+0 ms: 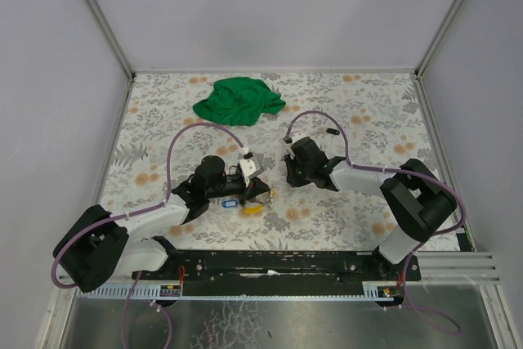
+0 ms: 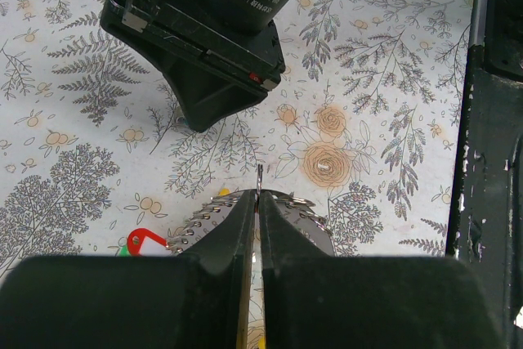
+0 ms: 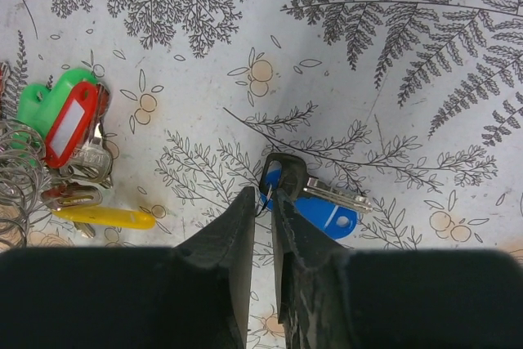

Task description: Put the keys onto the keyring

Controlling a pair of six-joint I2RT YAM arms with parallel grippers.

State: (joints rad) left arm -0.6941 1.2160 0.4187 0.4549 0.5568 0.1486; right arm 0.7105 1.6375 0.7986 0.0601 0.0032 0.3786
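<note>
In the left wrist view my left gripper [image 2: 258, 195] is shut on a thin upright wire of the keyring [image 2: 306, 212], whose coiled loop curves out on both sides of the fingers. A red key tag [image 2: 145, 243] lies just left of it. In the right wrist view my right gripper [image 3: 263, 194] stands narrowly open at the table. A thin wire and the rim of a black-headed key with a blue tag [image 3: 327, 217] sit at its tips. Green [image 3: 41, 100], red [image 3: 72, 124] and yellow [image 3: 106, 217] keys lie bunched by the keyring [image 3: 16, 161]. From above, the left gripper [image 1: 263, 192] and right gripper [image 1: 288, 179] sit close together.
A crumpled green cloth [image 1: 239, 100] lies at the back of the floral table. Another blue tag [image 1: 230, 201] and a yellow one [image 1: 254, 208] show under the left arm. The black base rail [image 1: 270, 263] runs along the near edge. The right arm's wrist [image 2: 204, 30] looms ahead of the left fingers.
</note>
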